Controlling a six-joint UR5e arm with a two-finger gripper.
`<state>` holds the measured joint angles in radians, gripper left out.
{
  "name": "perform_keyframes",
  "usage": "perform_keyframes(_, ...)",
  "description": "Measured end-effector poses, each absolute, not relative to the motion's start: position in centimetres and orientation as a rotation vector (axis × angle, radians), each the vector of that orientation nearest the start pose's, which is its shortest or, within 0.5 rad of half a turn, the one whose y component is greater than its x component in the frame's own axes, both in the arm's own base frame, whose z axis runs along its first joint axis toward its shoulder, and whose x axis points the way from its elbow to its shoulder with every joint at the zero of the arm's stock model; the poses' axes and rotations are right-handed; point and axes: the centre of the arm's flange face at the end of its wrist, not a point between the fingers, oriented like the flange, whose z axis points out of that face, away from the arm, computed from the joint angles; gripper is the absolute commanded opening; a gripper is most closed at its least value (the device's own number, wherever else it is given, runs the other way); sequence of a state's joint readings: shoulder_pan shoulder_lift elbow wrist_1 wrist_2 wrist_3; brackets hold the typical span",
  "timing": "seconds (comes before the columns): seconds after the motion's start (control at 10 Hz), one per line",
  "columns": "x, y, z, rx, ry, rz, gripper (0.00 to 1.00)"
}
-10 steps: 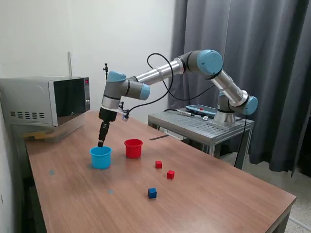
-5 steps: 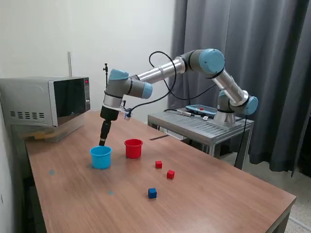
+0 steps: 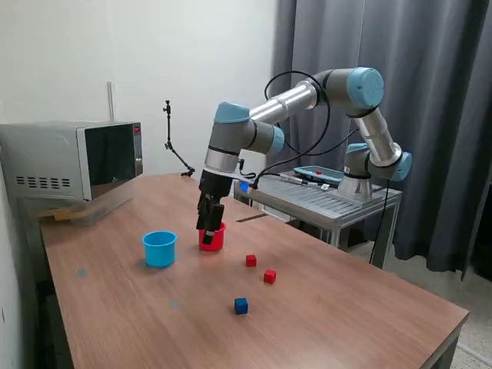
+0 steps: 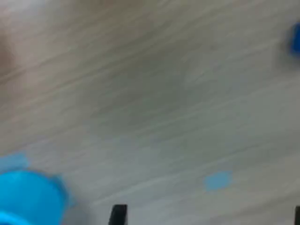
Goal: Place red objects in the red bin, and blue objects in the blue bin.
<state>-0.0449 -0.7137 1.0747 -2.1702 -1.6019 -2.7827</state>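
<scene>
The gripper (image 3: pixel 207 234) hangs low over the table, right in front of the red bin (image 3: pixel 217 239), a small red cup that it partly hides. Toward the exterior view's left stands the blue bin (image 3: pixel 159 248), a light blue cup, seen blurred in the wrist view as well (image 4: pixel 28 197). Two red objects, tiny cubes (image 3: pixel 250 260) (image 3: pixel 270 276), lie to the red bin's right. One blue object (image 3: pixel 241 306), a dark blue cube (image 4: pixel 295 40), lies nearer the table's front. In the wrist view the gripper (image 4: pixel 207 218) is open, its fingertips (image 4: pixel 118 214) wide apart with nothing between.
A microwave (image 3: pixel 73 161) sits at the table's back on the exterior view's left. A metal cart (image 3: pixel 323 196) carrying the arm's base stands behind the table. Small blue marks (image 3: pixel 175 304) (image 4: pixel 218 180) dot the wooden tabletop (image 3: pixel 346 307).
The arm has swung from above the blue bin toward the exterior view's right, and the gripper now sits by the red bin. The cubes and cups have not moved.
</scene>
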Motion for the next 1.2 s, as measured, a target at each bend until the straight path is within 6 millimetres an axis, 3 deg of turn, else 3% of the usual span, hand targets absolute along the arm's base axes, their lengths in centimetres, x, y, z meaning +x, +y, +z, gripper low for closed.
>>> perform_keyframes(0.3,-78.3,-19.3,22.0,-1.866,2.716,0.210,1.00)
perform_keyframes(0.5,-76.7,-23.0,21.6,-1.849,2.721,0.183,1.00)
perform_keyframes(0.8,-75.5,-25.3,21.0,-1.816,2.734,0.161,1.00)
perform_keyframes(1.0,-75.3,-25.4,20.3,-1.807,2.727,0.151,1.00)
perform_keyframes(1.2,-75.7,-24.3,19.9,-1.831,2.703,0.154,1.00)
